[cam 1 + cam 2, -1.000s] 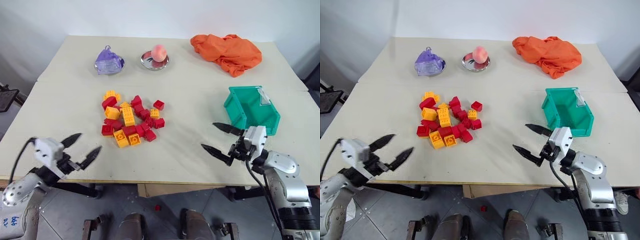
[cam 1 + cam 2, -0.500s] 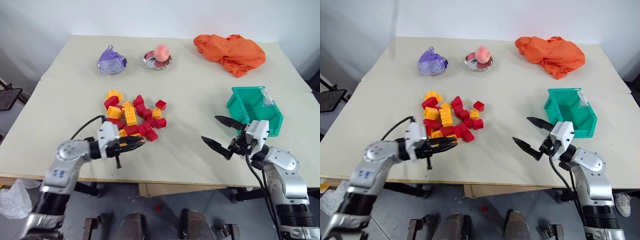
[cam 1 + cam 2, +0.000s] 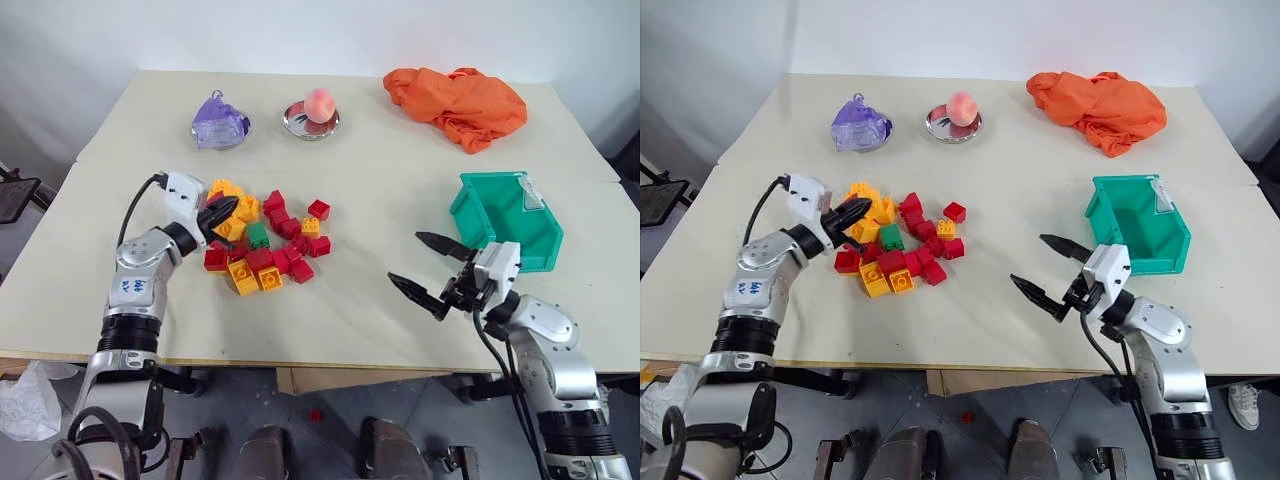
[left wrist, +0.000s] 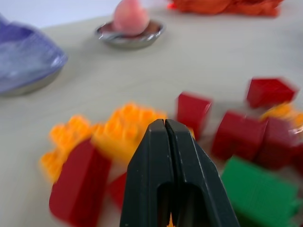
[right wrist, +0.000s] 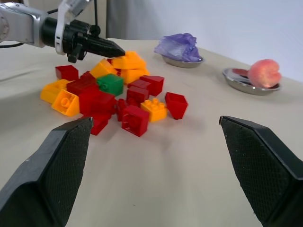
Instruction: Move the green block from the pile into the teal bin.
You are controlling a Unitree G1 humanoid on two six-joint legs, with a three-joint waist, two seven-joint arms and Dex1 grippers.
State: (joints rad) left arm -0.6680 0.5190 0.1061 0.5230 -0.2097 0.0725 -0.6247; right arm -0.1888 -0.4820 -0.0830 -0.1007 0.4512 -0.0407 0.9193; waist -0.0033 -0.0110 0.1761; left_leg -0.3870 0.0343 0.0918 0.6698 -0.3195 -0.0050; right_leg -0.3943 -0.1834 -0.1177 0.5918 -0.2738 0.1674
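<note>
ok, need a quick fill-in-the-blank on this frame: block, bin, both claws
1. The green block lies in the pile among red and ____ bricks.
2. The left claw, at the pile's edge, is ____.
3. The right claw hangs over the table in front of the teal bin, with its fingers ____.
4. The peach sits on a small ____ dish.

Missing words: yellow-orange; shut; open; metal

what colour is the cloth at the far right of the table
Orange: the crumpled cloth shows best in the left eye view.
</note>
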